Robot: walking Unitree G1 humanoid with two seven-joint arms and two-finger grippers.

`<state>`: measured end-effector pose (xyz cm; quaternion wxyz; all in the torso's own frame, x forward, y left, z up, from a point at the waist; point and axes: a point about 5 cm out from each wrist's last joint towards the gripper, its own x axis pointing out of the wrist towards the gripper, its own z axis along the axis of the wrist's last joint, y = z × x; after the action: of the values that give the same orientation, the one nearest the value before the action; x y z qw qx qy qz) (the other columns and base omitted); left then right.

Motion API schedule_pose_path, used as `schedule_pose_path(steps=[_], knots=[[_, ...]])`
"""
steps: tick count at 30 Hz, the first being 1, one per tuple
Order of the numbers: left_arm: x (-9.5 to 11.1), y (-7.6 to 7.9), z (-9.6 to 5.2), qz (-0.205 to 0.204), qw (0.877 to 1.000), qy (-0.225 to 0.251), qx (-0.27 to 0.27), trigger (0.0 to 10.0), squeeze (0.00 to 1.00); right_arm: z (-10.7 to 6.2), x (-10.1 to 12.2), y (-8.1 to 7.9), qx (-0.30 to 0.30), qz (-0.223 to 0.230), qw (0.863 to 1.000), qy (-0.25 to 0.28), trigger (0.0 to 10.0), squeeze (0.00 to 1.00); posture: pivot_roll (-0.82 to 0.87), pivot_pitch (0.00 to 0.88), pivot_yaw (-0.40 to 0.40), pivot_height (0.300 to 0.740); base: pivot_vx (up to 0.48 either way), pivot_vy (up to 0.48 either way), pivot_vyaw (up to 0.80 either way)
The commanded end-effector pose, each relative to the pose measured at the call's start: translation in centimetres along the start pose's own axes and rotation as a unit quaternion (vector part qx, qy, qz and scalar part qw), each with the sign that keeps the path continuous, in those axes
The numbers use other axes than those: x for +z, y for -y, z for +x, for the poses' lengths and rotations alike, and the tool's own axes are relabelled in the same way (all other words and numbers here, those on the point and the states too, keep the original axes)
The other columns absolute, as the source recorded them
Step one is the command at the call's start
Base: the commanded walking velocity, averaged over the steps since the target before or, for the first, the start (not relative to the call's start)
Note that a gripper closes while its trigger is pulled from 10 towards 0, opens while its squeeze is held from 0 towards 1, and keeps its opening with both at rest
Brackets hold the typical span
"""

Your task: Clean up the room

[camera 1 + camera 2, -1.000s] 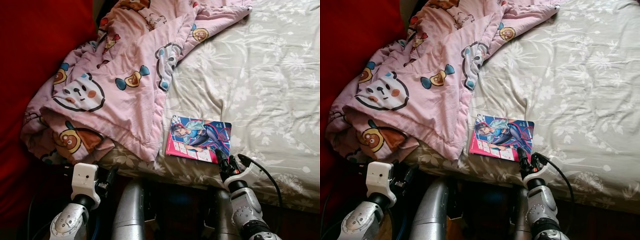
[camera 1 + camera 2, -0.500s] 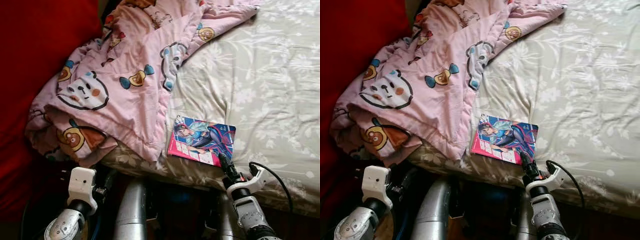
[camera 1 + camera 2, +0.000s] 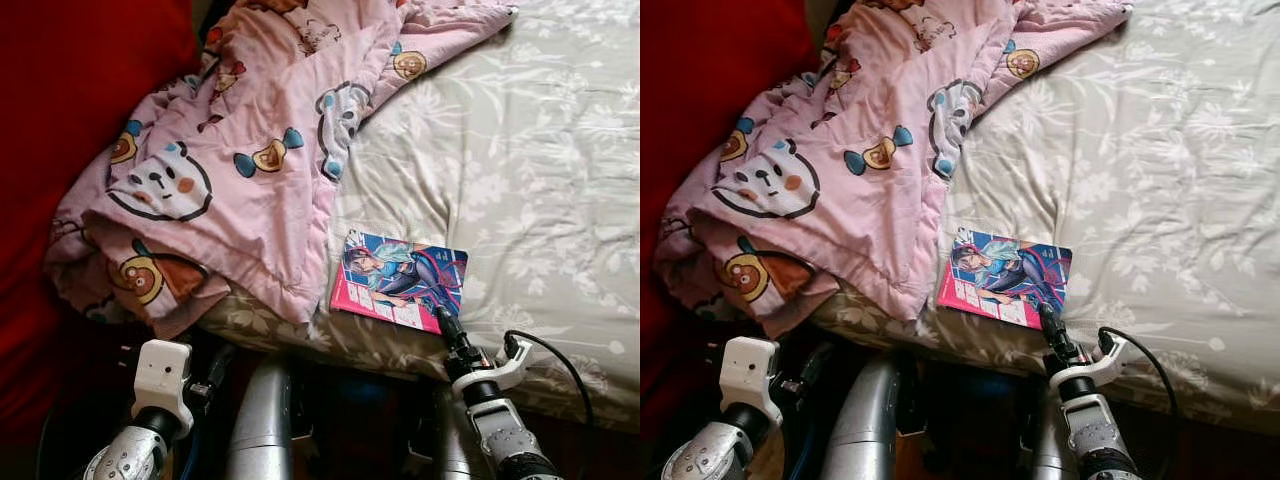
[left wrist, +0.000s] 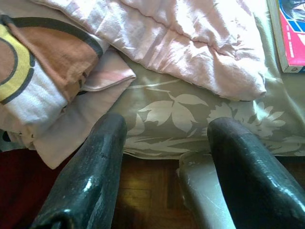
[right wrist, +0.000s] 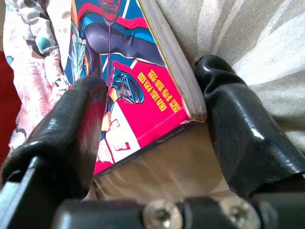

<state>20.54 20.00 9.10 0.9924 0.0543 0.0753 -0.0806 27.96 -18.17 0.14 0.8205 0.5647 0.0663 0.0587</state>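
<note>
A comic book with a pink and blue cover lies flat on the floral bed sheet, close to the bed's front edge. My right gripper is at the book's near right corner and is open. In the right wrist view one finger rests over the cover, and the other finger presses into the sheet beside the book's edge. My left gripper is open with nothing between its fingers. It hangs before the bed's edge, higher than the bed top.
The crumpled pink cartoon-print blanket covers the bed's left half and droops over the front edge. A red surface stands along the left. Wooden floor shows below the mattress. The right of the sheet is bare.
The view has shifted slightly. My right wrist has turned and the gripper still sits at the book's near corner. The left arm has barely moved.
</note>
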Motion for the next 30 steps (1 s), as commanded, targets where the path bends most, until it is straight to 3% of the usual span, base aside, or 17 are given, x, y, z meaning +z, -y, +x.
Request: schedule_pose_path(steps=[1, 5, 6, 7, 8, 22, 30], knots=[[-0.7, -0.5, -0.9, 0.004, 1.000, -0.023, 0.010, 10.0, 0.00, -1.2, -4.5, 0.8, -0.032, 0.063, 0.995, -0.074, 10.0, 0.00, 0.32, 0.462, 0.153, 0.605, 0.000, 0.000, 0.00], [-0.7, -0.4, -1.1, 0.005, 1.000, -0.026, 0.011, 10.0, 0.00, -1.1, -4.6, 0.6, -0.027, 0.066, 0.995, -0.075, 10.0, 0.00, 0.32, 0.460, 0.152, 0.605, 0.000, 0.000, 0.00], [-0.7, -0.4, -1.1, 0.007, 1.000, -0.027, 0.009, 10.0, 0.00, -1.0, -4.5, 0.6, -0.026, 0.068, 0.995, -0.074, 1.3, 0.00, 0.32, 0.461, 0.152, 0.605, 0.000, 0.000, 0.00], [-0.7, -0.4, -1.1, 0.010, 1.000, -0.029, 0.008, 10.0, 0.00, -1.0, -4.5, 0.6, -0.024, 0.069, 0.995, -0.074, 1.3, 0.00, 0.32, 0.461, 0.152, 0.605, 0.000, 0.000, 0.00], [-0.8, -0.4, -1.1, 0.010, 0.999, -0.029, 0.008, 10.0, 0.00, -1.0, -4.5, 0.5, -0.020, 0.071, 0.995, -0.075, 0.0, 0.00, 0.32, 0.463, 0.150, 0.605, 0.000, 0.000, 0.00], [-1.4, 0.0, -0.6, 0.011, 0.999, -0.037, 0.003, 10.0, 0.00, -0.9, -4.4, 0.3, 0.001, 0.061, 0.994, -0.088, 0.0, 0.00, 0.28, 0.448, 0.138, 0.605, 0.000, 0.000, 0.00], [-2.3, 0.3, 1.0, 0.012, 0.999, -0.038, -0.007, 10.0, 0.00, -0.6, -4.1, -0.3, 0.039, 0.065, 0.995, -0.070, 0.0, 0.00, 0.22, 0.376, 0.113, 0.605, 0.000, 0.000, 0.00]])
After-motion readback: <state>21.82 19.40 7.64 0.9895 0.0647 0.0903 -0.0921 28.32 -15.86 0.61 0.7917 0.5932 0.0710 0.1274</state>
